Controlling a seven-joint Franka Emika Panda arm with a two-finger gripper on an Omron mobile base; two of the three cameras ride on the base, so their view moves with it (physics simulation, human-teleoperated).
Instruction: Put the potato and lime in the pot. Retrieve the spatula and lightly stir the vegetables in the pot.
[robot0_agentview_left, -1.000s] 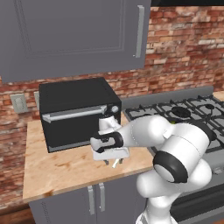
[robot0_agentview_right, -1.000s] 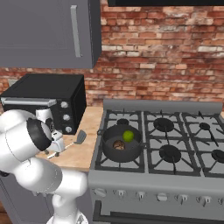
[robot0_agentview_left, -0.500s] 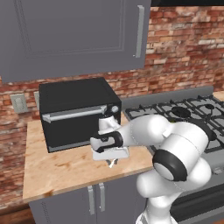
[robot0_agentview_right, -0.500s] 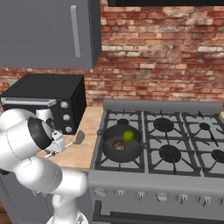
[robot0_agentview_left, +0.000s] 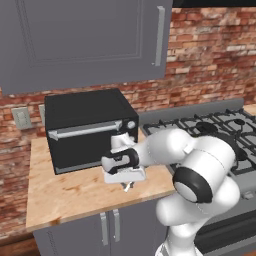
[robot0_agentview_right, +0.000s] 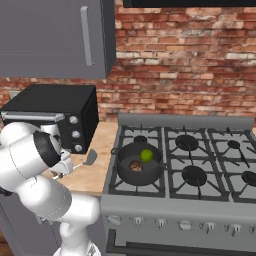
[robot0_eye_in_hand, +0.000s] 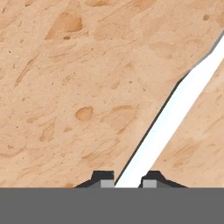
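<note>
In the hand view the spatula's pale handle (robot0_eye_in_hand: 166, 122) runs up and to the right from between my two fingertips (robot0_eye_in_hand: 103, 180), and my gripper (robot0_eye_in_hand: 127, 183) is shut on it just above the wooden counter. From the right base view the spatula (robot0_agentview_right: 91, 157) has its grey head pointing toward the stove, with my gripper (robot0_agentview_right: 62, 171) at the handle's near end. The dark grey pot (robot0_agentview_right: 120, 161) sits on the front left burner and holds the green lime (robot0_agentview_right: 146, 155) and the brown potato (robot0_agentview_right: 135, 166). In the left base view my gripper (robot0_agentview_left: 127, 185) points down at the counter.
A black toaster oven (robot0_agentview_left: 85, 130) stands at the back of the wooden counter (robot0_agentview_left: 65, 195), right behind my hand. The stove (robot0_agentview_right: 200, 170) lies to the right, and grey wall cabinets (robot0_agentview_left: 85, 40) hang overhead.
The fingers have come together on the spatula's handle. The arm has hardly shifted, and the pot, lime and potato have stayed put.
</note>
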